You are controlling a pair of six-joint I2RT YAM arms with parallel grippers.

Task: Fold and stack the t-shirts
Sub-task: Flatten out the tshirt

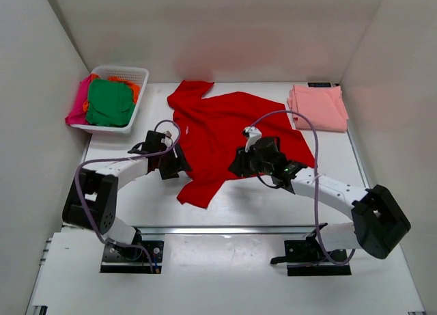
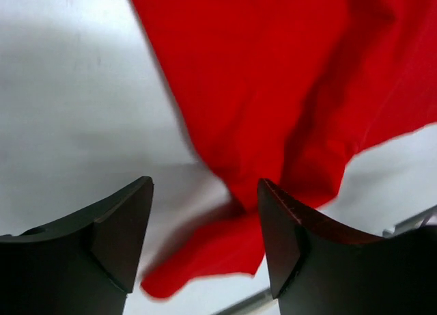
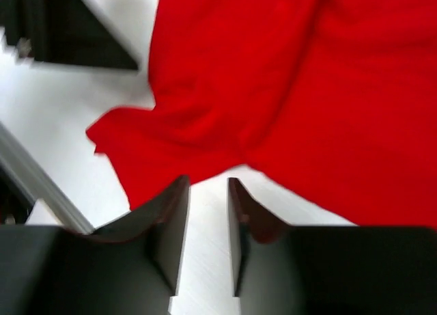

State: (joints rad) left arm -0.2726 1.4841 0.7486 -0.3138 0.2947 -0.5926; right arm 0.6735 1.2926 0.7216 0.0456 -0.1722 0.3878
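Note:
A bright red t-shirt [image 1: 225, 134] lies spread and rumpled in the middle of the table. My left gripper [image 1: 172, 165] is open at the shirt's left edge. In the left wrist view it [image 2: 205, 223] hangs above the red cloth [image 2: 273, 89], with a loose corner showing between the fingers. My right gripper [image 1: 240, 166] is at the shirt's near hem. Its jaws [image 3: 208, 188] stand a narrow gap apart over bare table, empty, with the red cloth [image 3: 287, 89] just past the tips. A folded salmon-pink t-shirt [image 1: 317, 106] lies at the back right.
A white lattice basket [image 1: 140, 88] at the back left holds a green tee [image 1: 109, 102], an orange one [image 1: 131, 86] and a magenta one [image 1: 77, 104]. White walls enclose the table. A metal rail [image 1: 225, 228] runs along the front edge.

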